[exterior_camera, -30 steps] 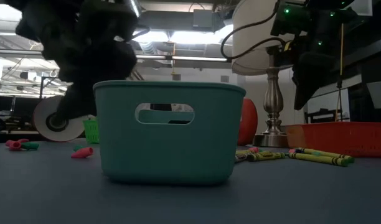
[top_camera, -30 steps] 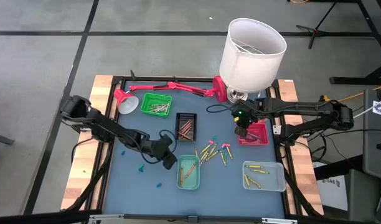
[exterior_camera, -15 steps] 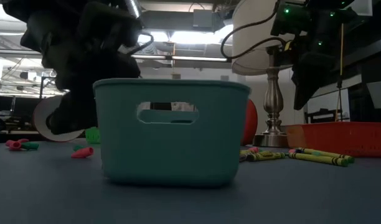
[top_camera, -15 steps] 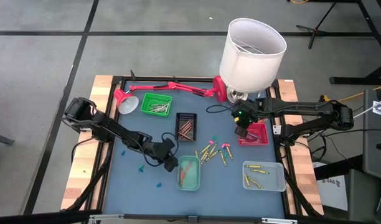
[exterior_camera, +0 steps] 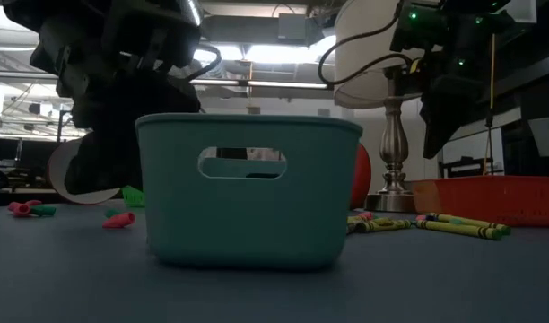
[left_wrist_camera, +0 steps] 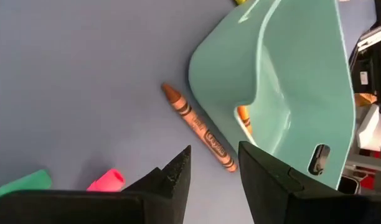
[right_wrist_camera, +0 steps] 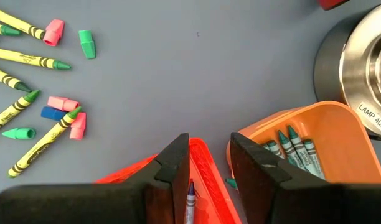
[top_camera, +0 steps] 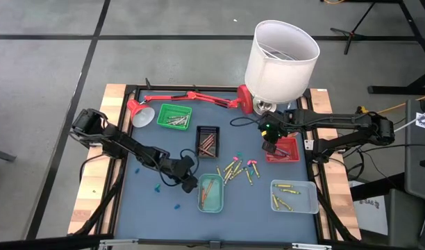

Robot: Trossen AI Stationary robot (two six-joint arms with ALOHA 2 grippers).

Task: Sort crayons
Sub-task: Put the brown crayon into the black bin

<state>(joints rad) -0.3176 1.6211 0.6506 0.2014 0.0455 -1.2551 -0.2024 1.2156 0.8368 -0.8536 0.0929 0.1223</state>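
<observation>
Blue-grey tabletop in a wooden frame, grey floor around it, lit workshop room behind in the low view.

Nearest the front edge: teal tray with a crayon or two inside, and a clear tray holding yellow ones. The left pincer sits low, just beside the teal tray's left wall, fingers parted with nothing between them. Its wrist camera shows a brown crayon flat on the tabletop against the tray's outer wall, right ahead of the fingertips.

Change over the last second: left arm slid a bit toward the front, from beside the tray's upper corner down to this crayon; the tray looks nudged slightly in the low view. Nothing else moved. Reads as lining up a pick, grasp not yet made. Being so tight to the wall, one finger may catch the tray.

Mid table: loose crayons, mostly yellow and green plus pink bits, still unsorted. A few stubs lie left of the pincer.

Farther back: right pincer hovers over the red tray, open, empty, unchanged. Brown tray, green tray, red desk lamp and white-shade lamp at the back.

Sorting is partway done.
</observation>
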